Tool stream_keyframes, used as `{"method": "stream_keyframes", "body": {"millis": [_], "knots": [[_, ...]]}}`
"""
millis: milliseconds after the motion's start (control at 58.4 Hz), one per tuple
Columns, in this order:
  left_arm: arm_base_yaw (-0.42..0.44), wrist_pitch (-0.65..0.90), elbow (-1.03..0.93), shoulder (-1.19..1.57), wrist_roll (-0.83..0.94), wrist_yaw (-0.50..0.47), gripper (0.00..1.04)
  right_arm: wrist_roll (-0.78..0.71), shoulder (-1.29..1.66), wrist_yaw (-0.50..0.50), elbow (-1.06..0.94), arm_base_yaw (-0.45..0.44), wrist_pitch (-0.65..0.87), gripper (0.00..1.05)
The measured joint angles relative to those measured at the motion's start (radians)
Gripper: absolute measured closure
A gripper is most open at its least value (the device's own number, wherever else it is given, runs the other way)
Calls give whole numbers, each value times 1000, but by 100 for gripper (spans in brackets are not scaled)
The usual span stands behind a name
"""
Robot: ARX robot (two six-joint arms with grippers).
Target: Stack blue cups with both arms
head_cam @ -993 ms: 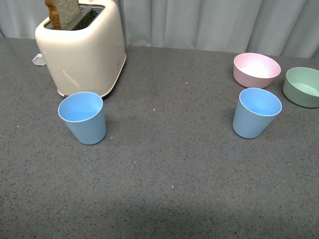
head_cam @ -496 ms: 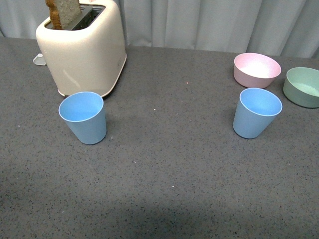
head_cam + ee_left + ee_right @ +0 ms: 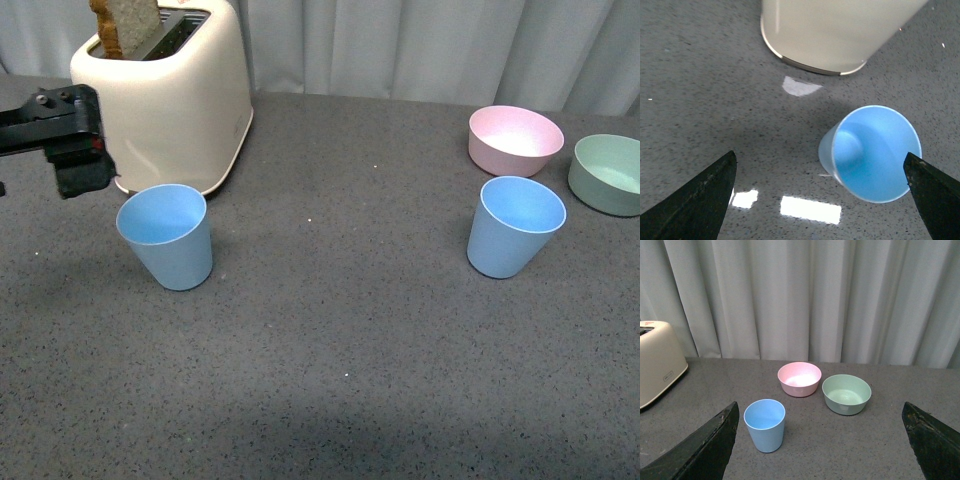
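Observation:
Two light blue cups stand upright on the grey table. The left cup point(image 3: 167, 235) stands in front of the toaster. The right cup point(image 3: 513, 226) stands near the pink bowl. My left gripper point(image 3: 78, 165) is open, above the table just left of and behind the left cup. In the left wrist view the left gripper point(image 3: 820, 155) is open and empty, beside and only a little higher than the left cup point(image 3: 872, 152), which lies toward one finger. My right gripper point(image 3: 820, 405) is open and empty, well back from the right cup point(image 3: 765, 425). The right arm is out of the front view.
A cream toaster point(image 3: 170, 95) with a slice of bread stands at the back left, close behind the left cup. A pink bowl point(image 3: 514, 139) and a green bowl point(image 3: 607, 174) sit at the back right, just behind the right cup.
My left arm has come into the front view from the left edge, next to the toaster and the left cup. The cups have not moved.

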Motion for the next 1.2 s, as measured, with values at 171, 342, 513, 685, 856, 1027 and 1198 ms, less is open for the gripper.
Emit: {"method": "stream_keyframes", "body": {"millis": [171,342,513,685,856,1027,1198], "knots": [[-8,-74,97,103,-38,29,7,0,0,0,0,0,0,10],[-9,-168,166,191,-63,33,7,0,0,0,0,0,0,10],[-8,-221,206,250,-78,56,7,0,0,0,0,0,0,10],[-9,-268,254,281,-84,73,16,0,0,0,0,0,0,10],[-12,-309,288,301,-90,80,39,0,0,0,0,0,0,10],[-16,-351,311,312,-129,91,65,0,0,0,0,0,0,10],[-22,-375,320,313,-132,99,90,0,0,0,0,0,0,10]]}}
